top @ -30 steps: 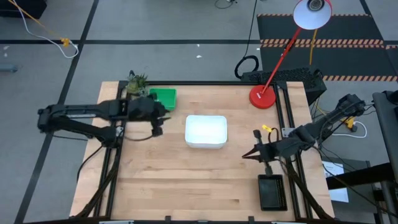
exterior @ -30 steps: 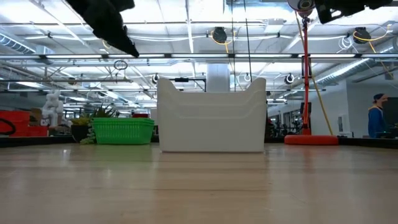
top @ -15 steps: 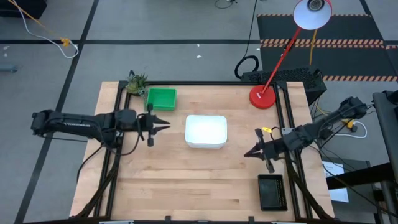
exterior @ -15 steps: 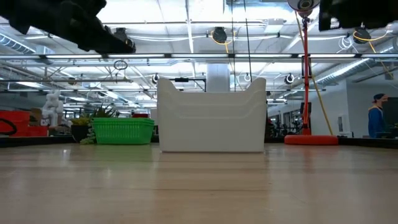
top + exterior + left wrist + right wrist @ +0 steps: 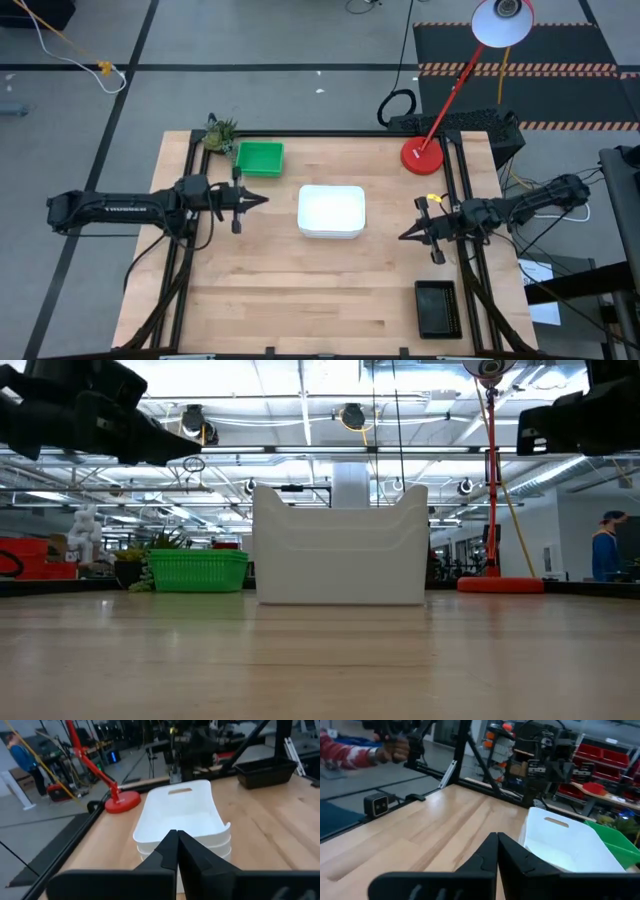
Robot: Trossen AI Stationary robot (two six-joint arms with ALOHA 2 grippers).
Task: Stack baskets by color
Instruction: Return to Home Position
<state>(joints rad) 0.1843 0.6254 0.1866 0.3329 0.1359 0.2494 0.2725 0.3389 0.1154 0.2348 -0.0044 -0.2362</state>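
The left gripper (image 5: 260, 200) is held above the bench near its left edge, tips pointed toward the white baskets (image 5: 331, 211). In its wrist view the two fingers are seen pressed together with nothing between them. The green baskets (image 5: 260, 158) are nested at the far left corner, beside a leafy toy (image 5: 220, 133); their layers cannot be counted. The white baskets are stacked at the bench centre, and three rims are made out in the left wrist view only. The right gripper (image 5: 403, 237) is held near the right edge, fingers likewise together, empty and touching nothing. The black baskets (image 5: 438, 308) are seen at the near right corner from above and, whole, in the left wrist view; they are not shown by the low view. A red lamp base (image 5: 423, 155) is noted at the far right corner. A person (image 5: 605, 545) is recorded in the room beyond by the low view, not from above
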